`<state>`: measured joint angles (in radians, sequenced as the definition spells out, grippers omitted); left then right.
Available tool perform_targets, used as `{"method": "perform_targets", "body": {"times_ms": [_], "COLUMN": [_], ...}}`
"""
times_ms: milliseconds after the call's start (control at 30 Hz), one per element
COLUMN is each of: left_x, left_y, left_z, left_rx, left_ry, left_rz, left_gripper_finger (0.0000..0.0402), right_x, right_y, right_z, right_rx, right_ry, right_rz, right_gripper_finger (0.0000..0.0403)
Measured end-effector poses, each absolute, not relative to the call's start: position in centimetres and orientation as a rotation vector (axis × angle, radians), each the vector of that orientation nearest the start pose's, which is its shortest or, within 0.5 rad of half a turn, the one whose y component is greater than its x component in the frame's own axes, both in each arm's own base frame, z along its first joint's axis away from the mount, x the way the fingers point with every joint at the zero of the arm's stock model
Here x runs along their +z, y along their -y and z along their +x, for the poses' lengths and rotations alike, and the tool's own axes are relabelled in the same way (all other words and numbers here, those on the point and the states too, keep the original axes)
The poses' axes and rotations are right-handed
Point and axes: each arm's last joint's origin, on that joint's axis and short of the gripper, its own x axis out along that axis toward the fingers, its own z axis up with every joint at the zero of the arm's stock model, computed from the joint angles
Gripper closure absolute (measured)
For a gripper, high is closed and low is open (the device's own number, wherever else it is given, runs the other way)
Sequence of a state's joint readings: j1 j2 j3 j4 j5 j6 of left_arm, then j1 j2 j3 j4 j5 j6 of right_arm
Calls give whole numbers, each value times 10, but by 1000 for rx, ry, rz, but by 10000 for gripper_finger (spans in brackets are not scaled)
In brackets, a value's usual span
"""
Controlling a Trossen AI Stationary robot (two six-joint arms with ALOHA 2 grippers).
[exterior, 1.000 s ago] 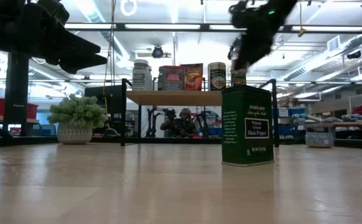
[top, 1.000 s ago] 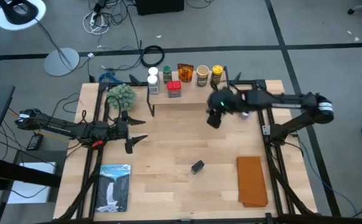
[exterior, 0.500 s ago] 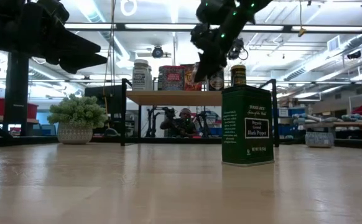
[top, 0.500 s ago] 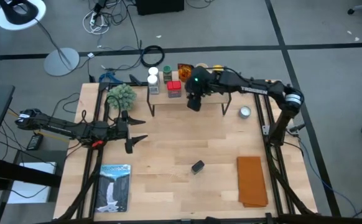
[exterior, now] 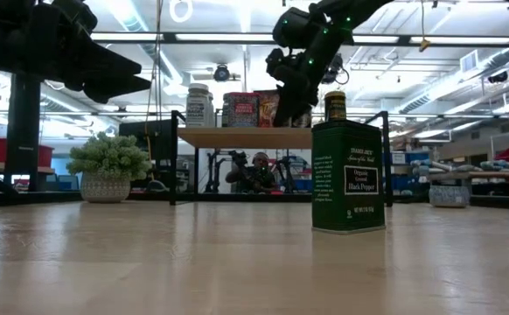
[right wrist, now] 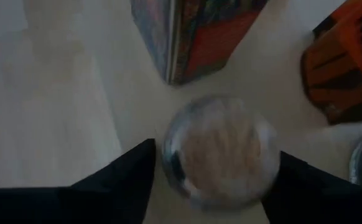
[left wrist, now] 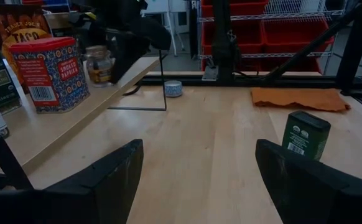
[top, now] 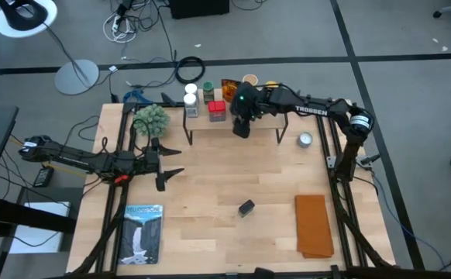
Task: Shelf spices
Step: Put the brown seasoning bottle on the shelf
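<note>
One jar (right wrist: 219, 149) below right gripper (right wrist: 212, 180), wrist-only

"Trader Joe's" and "Black Pepper" are read on the green tin (exterior: 347, 176); "Smoked Paprika" is printed on the red tin (left wrist: 48, 73).

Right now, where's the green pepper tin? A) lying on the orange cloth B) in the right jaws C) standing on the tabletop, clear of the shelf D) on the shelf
C: the pepper tin stands upright on the bare tabletop, in front of the shelf and apart from the orange cloth; neither gripper is at it.
</note>
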<state>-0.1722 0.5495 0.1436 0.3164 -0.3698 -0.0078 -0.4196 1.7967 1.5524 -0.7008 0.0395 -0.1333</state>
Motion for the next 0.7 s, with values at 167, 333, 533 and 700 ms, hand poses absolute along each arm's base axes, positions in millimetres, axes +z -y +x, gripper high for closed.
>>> {"method": "perform_targets", "body": {"times_ms": [167,333,533,700], "left_x": [191,191,191,191], "left_y": [13,13,13,13], "left_z": [138,138,138,138], "left_rx": [198,198,198,198], "left_ry": [-86,-86,-86,-86], "left_rz": [17,17,18,17], "left_gripper_finger": [85,85,85,85], "right_x": [281,296,329,347], "right_y": [153,145,136,125], "right_z": [352,345,323,303], "right_rx": [-351,-351,-410,-471], "right_ry": [-992,-964,-896,-882], "right_rz": [69,73,90,139], "right_gripper_finger": [147,191,232,251]}}
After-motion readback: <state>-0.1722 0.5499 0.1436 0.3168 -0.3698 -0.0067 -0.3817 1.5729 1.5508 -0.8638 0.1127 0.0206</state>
